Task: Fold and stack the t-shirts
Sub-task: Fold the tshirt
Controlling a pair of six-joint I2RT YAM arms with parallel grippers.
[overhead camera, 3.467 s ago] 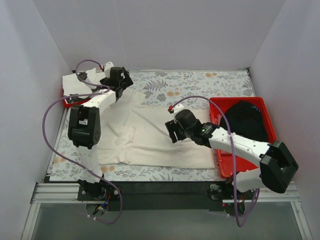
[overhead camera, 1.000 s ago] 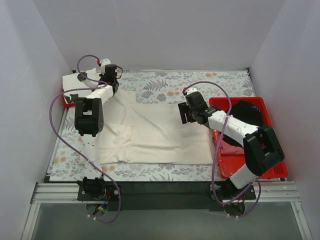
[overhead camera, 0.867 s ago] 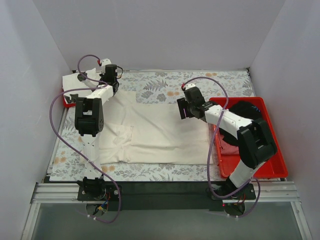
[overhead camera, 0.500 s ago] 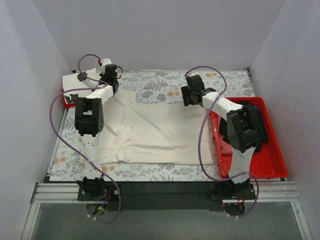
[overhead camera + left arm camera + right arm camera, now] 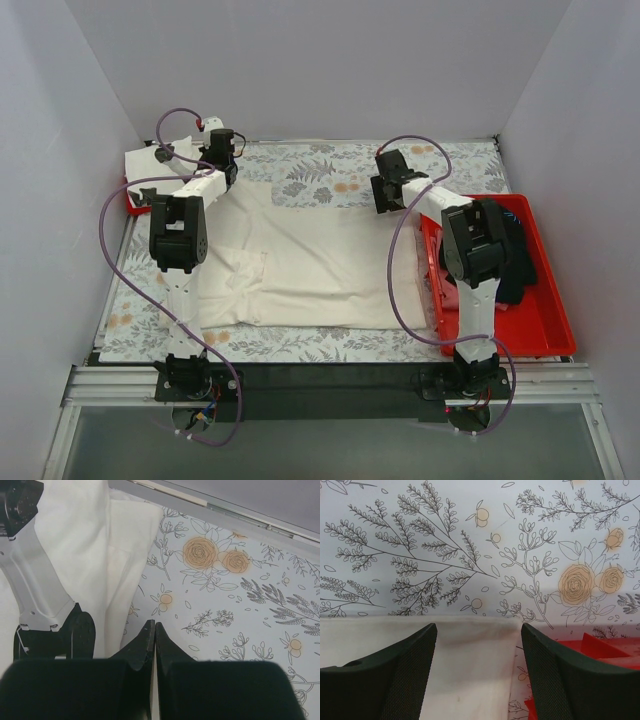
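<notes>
Underneath: worktop (image 5: 455, 165) under a pale floral-print sheet, flat, running up to the back wall.
Room: plain white walls at the back and on both sides; dark rail along the near edge.
T-shirt: cream-white t-shirt (image 5: 320, 260) spread flat mid-worktop, between the two arms.
Long axis: left to right across the worktop; straight edge toward the right-hand tray, rumpled end with a folded flap toward the left; neck opening not made out.
Left fingers: left gripper (image 5: 152, 630) at the shirt's far left corner, pressed together with no gap; cloth edge just beside them, pinched or not cannot be told.
Right fingers: right gripper (image 5: 479, 627) spread wide, straddling the shirt's far right corner from above; contact with the cloth cannot be told.
Right side: red tray (image 5: 548, 325) just beside the shirt's right edge, holding a black t-shirt (image 5: 518, 280) largely hidden behind the right arm.
Left side: second red tray (image 5: 131, 204) at the far left corner, white cloth (image 5: 148, 165) piled on it.
In the way: right arm reared up over the red tray's left rim; left arm stretched along the shirt's left part; purple cables (image 5: 99, 235) looping off both arms.
</notes>
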